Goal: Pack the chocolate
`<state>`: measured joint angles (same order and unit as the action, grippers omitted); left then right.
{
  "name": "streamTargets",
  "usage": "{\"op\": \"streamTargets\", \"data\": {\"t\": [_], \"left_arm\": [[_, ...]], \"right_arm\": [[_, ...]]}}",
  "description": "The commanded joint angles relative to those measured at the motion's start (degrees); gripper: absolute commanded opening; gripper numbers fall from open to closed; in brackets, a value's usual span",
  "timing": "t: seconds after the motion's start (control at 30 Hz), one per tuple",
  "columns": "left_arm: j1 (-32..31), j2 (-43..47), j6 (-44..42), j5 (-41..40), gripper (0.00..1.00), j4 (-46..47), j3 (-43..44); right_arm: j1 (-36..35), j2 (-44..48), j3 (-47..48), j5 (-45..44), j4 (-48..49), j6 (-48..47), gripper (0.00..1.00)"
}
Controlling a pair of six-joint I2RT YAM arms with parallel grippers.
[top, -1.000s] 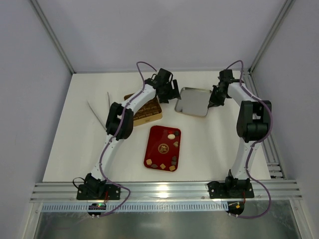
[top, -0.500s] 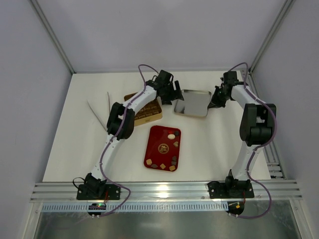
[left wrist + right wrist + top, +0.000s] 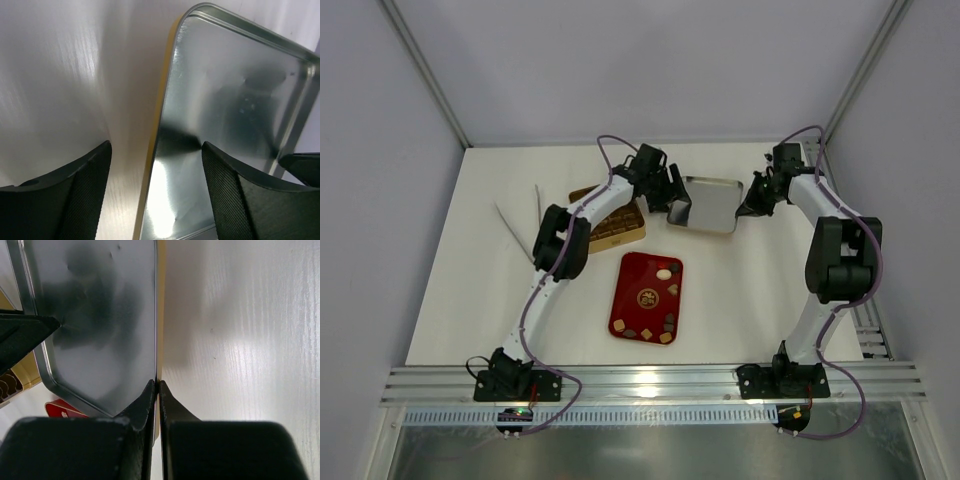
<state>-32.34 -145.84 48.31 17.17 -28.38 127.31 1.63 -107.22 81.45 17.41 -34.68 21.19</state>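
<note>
Since a second ago the left claw [image 3: 155, 150] has moved up to the left edge of the silver tin lid [image 3: 230, 100] and now stands spread wide astride it. The right claw [image 3: 157, 385] is clenched on the lid's right rim. The chocolate [image 3: 664, 273] lies in the red tray [image 3: 638, 270], nearer on the counter.

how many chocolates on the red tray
About 10 chocolates visible: four at the red tray's far right corner, three at its near right corner, three along its near edge. Others may hide in the gold box.
</note>
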Motion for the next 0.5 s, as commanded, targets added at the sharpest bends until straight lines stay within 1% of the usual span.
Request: {"op": "streamTargets", "data": {"t": [0.0,0.17,0.2,0.27,0.47], "left_arm": [[-0.27,5.47,2.22,2.87,0.68,3.85,-3.45],[-0.80,10.31,6.78,4.71,0.59,10.18,-11.10],[-0.88,11.71,7.40,4.80,0.55,11.67,-12.25],[-1.06,12.94,8.37,5.24,0.48,12.64,-14.53],[-1.15,18.22,10.83,6.47,0.36,16.86,-20.33]], "right_arm": [[0.31,4.29,-1.29,2.80,2.68,1.04,0.04],[0.31,5.79,-3.40,3.77,3.83,1.48,0.04],[0.22,6.14,-3.66,3.86,4.09,1.49,0.04],[0.22,6.93,-4.54,4.04,4.26,1.40,0.04],[0.22,9.22,-7.35,4.47,5.14,1.57,0.04]]}}
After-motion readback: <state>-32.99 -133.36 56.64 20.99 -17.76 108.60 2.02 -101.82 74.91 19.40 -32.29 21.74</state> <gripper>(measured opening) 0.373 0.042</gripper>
